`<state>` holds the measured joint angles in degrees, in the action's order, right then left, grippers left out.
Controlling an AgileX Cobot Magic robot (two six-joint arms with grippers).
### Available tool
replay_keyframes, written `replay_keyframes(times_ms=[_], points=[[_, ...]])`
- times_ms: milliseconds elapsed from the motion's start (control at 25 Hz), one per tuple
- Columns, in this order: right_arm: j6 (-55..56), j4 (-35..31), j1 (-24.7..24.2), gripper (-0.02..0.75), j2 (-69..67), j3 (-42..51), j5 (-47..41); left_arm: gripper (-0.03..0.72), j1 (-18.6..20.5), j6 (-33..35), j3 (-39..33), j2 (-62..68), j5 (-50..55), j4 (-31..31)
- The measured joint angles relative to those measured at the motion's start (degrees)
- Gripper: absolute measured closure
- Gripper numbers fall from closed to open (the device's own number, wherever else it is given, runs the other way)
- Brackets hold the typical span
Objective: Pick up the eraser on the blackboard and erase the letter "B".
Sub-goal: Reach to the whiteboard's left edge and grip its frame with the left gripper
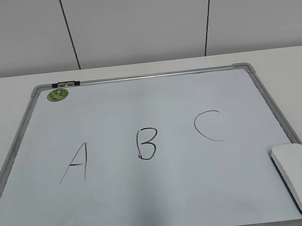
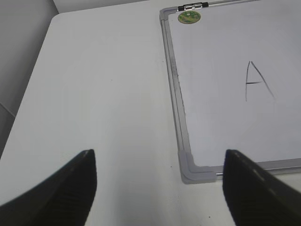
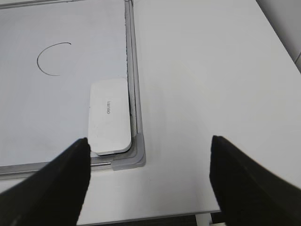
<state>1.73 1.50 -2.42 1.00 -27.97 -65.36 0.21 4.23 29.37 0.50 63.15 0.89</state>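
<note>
The blackboard [image 1: 139,103] is a pale white board with a grey frame, lying flat on the table. The black letter "B" [image 1: 146,143] is drawn at its middle, between a slanted "A" [image 1: 76,163] and an open "C" [image 1: 208,126]. The white eraser [image 1: 301,177] lies flat at the board's near right corner; it also shows in the right wrist view [image 3: 110,116]. My right gripper [image 3: 149,176] is open and empty, above the table just off that corner. My left gripper [image 2: 160,186] is open and empty near the board's near left corner [image 2: 193,169]. Neither gripper shows in the exterior view.
A small round green magnet [image 1: 57,93] sits at the board's far left corner, next to a black-and-silver clip [image 1: 66,84] on the frame. White table [image 2: 103,94] surrounds the board. The table's near edge [image 3: 155,217] shows in the right wrist view.
</note>
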Motion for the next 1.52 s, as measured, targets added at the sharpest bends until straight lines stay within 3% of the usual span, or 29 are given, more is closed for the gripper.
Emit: replay_keyframes(times_ms=[800, 1240, 1520], points=[[0.0, 0.0, 0.0, 0.151, 0.0, 0.0, 0.0, 0.118, 0.0, 0.0, 0.12, 1.92, -0.1, -1.21], [0.0, 0.0, 0.0, 0.151, 0.0, 0.0, 0.0, 0.12, 0.0, 0.0, 7.2, 30.63, -10.73, -6.22], [0.0, 0.0, 0.0, 0.151, 0.0, 0.0, 0.0, 0.14, 0.0, 0.0, 16.83, 55.01, -11.78, -7.12]])
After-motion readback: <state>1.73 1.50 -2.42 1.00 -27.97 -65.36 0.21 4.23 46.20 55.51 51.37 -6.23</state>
